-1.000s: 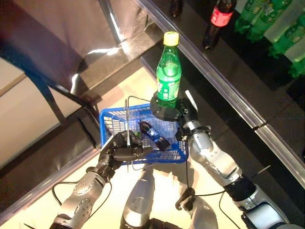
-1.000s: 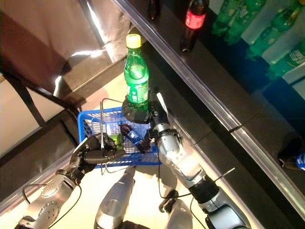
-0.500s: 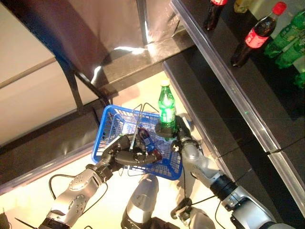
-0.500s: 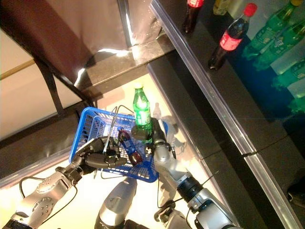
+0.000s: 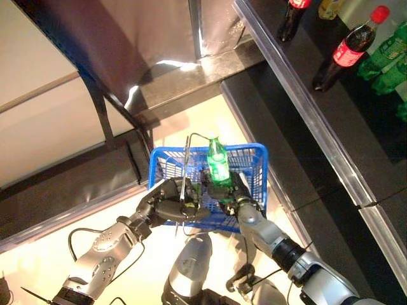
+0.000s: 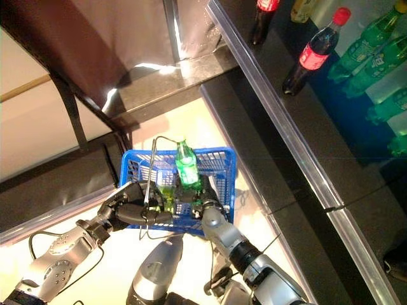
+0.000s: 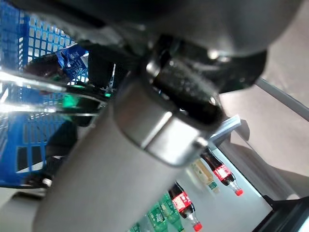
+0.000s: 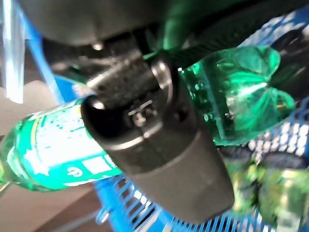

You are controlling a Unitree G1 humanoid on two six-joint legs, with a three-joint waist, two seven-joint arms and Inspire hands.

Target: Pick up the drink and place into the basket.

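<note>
The blue basket (image 5: 255, 151) hangs in front of me, off the floor. My left hand (image 5: 166, 204) is shut on its thin wire handles (image 5: 186, 166); the handles also show in the left wrist view (image 7: 34, 83). My right hand (image 5: 233, 197) is shut on the lower part of a green drink bottle (image 5: 218, 166) and holds it upright inside the basket, over its near side. In the right wrist view the bottle (image 8: 46, 152) runs across behind my thumb (image 8: 159, 145), with the blue mesh (image 8: 298, 126) beyond it. Other drinks lie on the basket's bottom (image 8: 270, 191).
A black shelf with a metal front rail (image 5: 299, 101) runs along the right. It holds dark cola bottles with red labels (image 5: 346, 52) and green bottles (image 5: 389, 56). A dark frame leg (image 5: 105, 121) and a low dark ledge stand at the left.
My right hand has come down with the green bottle, from high above the basket's far rim to inside the basket. The basket has shifted slightly right. The camera has also moved.
</note>
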